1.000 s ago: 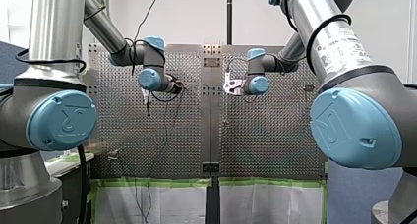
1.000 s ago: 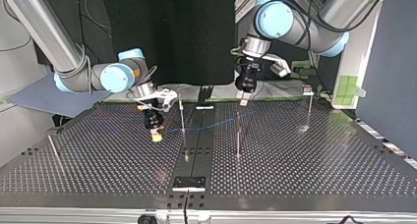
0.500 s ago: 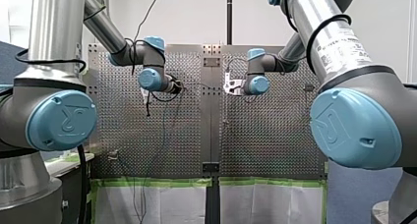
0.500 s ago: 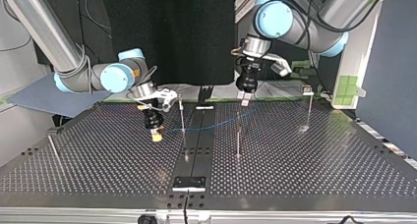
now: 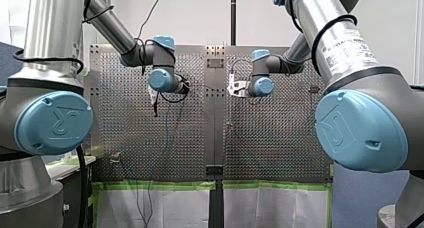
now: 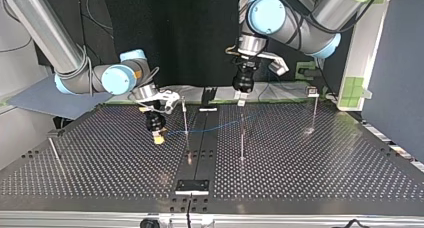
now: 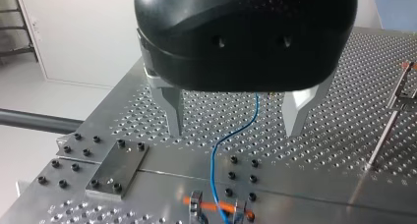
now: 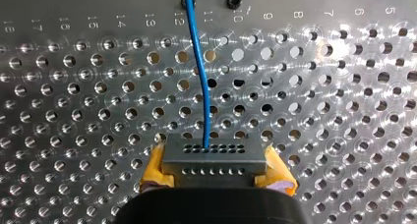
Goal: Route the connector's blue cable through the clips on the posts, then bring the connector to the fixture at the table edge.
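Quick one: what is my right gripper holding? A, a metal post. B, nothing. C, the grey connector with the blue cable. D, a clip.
C: in the right wrist view my right gripper has its yellow pads pressed on both sides of the grey connector, with the blue cable leaving its face.

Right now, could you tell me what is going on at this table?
My right gripper is shut on the connector, holding it low over the table between its yellow pads. The blue cable leads from the connector across the table, past a post; whether it sits in a clip cannot be told. My left gripper hangs open above the cable, gripping nothing.
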